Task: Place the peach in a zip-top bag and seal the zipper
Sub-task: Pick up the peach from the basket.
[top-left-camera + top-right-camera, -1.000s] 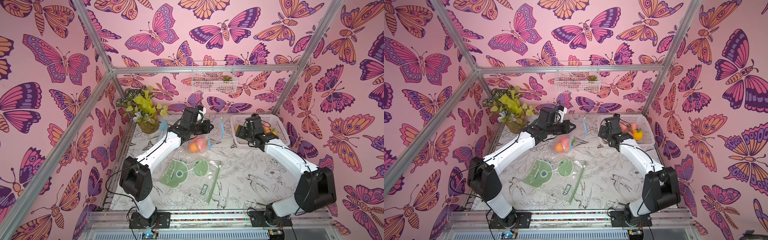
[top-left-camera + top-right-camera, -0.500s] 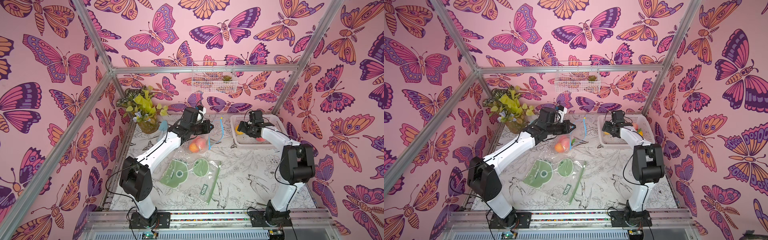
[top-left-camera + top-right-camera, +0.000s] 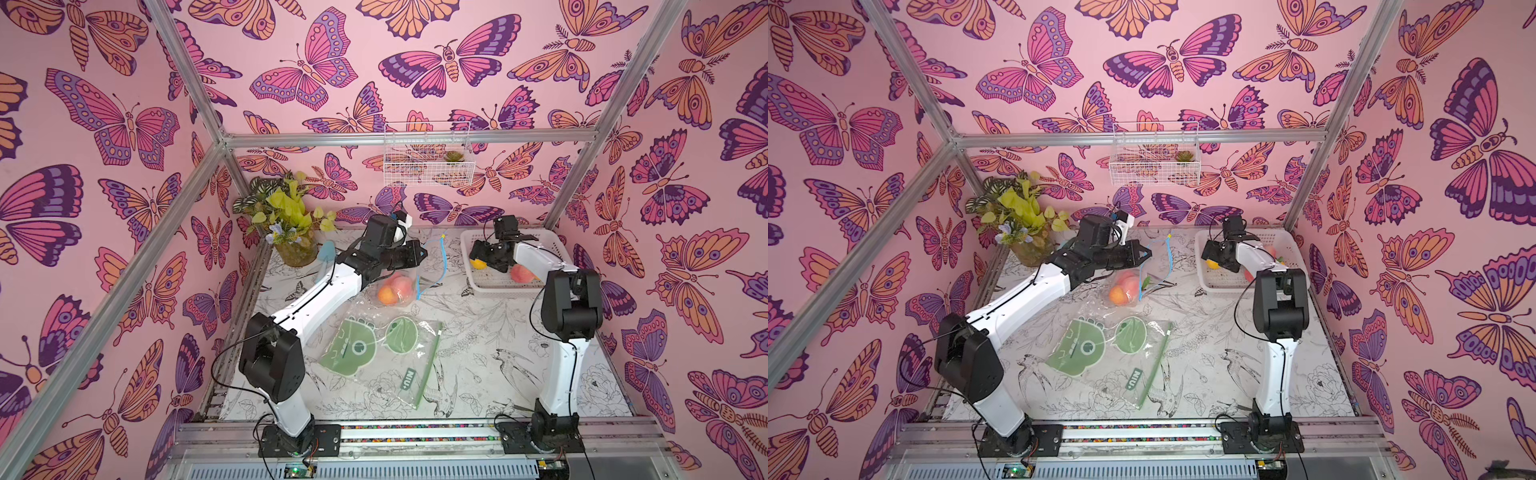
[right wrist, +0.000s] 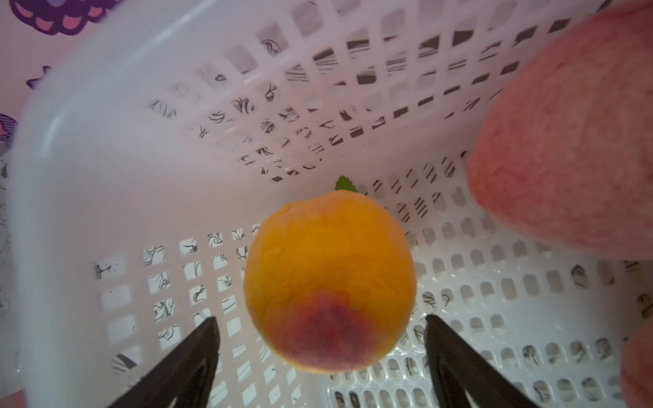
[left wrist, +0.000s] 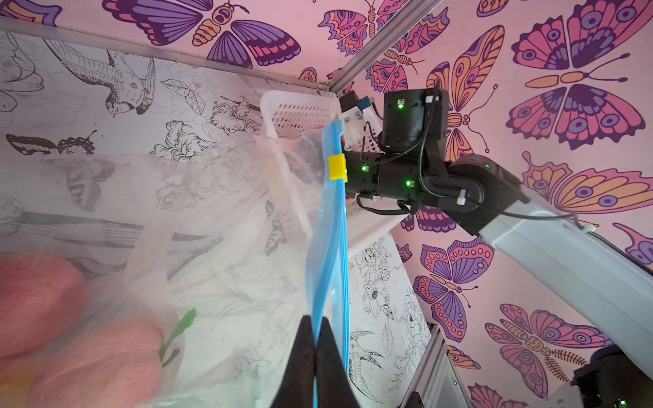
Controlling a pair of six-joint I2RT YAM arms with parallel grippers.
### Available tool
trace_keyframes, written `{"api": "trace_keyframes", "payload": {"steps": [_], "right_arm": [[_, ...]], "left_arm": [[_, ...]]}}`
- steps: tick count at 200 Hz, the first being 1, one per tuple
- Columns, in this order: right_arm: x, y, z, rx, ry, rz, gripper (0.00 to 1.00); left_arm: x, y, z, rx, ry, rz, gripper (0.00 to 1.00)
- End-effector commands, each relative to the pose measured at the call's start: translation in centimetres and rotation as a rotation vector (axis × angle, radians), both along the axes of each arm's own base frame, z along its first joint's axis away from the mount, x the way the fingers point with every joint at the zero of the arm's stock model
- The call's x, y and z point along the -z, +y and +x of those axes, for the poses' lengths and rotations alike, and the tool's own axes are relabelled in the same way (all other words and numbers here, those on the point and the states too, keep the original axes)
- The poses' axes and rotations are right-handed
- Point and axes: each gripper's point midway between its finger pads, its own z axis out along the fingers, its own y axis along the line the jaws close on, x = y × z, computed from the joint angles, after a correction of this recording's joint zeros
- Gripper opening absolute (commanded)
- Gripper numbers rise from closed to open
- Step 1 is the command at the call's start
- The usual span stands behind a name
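The peach (image 4: pixel 330 282) — orange with a red blush — is lying on the floor of the white basket (image 4: pixel 106 159), near one corner. The right gripper (image 4: pixel 320 318) is hovering just over it with its fingers (image 4: pixel 198 353) standing wide apart, one on each side of the fruit and not touching it. A pinker peach (image 4: pixel 565 141) is sitting beside it in the same basket. In both top views the basket is standing at the far right corner of the counter (image 3: pixel 498 353), with the right arm reaching down into it.

The left gripper (image 5: pixel 315 319) is pinched together on the blue zipper (image 5: pixel 330 247) of a clear bag (image 5: pixel 212 212), holding that edge up while the bag's body is hanging down toward the counter. The yellow slider (image 5: pixel 336 167) is sitting near the zipper's far end. Two fruits (image 3: pixel 392 289) are already lying inside the bag. Nearer the front, a second bag (image 3: pixel 382 353) with green prints is lying flat — apart from both arms. A plant (image 3: pixel 286 216) is standing in the far left corner.
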Motion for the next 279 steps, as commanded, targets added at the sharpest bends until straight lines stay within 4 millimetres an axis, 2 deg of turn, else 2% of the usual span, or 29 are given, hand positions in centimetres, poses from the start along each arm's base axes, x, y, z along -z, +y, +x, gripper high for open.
{"api": "trace_keyframes", "payload": {"steps": [1,72,122,162,190,222,279], "right_arm": [[0.2,-0.7,0.4,0.010,0.023,0.013,0.91],[1.7,-0.6,1.8,0.018,0.045,0.060,0.89],[0.9,-0.8,2.2,0.024,0.019,0.065,0.84],[-0.1,-0.9,2.2,0.026,-0.027,0.079,0.75],[-2.0,-1.1,1.5,0.035,-0.090,0.097,0.73],[-4.7,-1.3,-0.3,0.035,-0.148,0.107,0.73],[-10.5,-1.8,-4.6,0.031,-0.266,0.087,0.73]], "left_arm": [[-0.6,0.3,-0.6,0.009,-0.014,-0.002,0.00],[-0.5,0.3,-0.6,0.007,-0.010,0.001,0.00],[-0.5,0.4,-0.6,0.006,-0.011,0.002,0.00],[-0.3,0.4,-0.7,0.005,-0.007,0.002,0.00],[-0.4,0.4,-0.7,0.004,-0.010,0.003,0.00],[-0.5,0.4,-0.8,0.009,-0.009,-0.001,0.00],[0.1,0.4,-0.6,-0.001,0.001,0.008,0.00]]}}
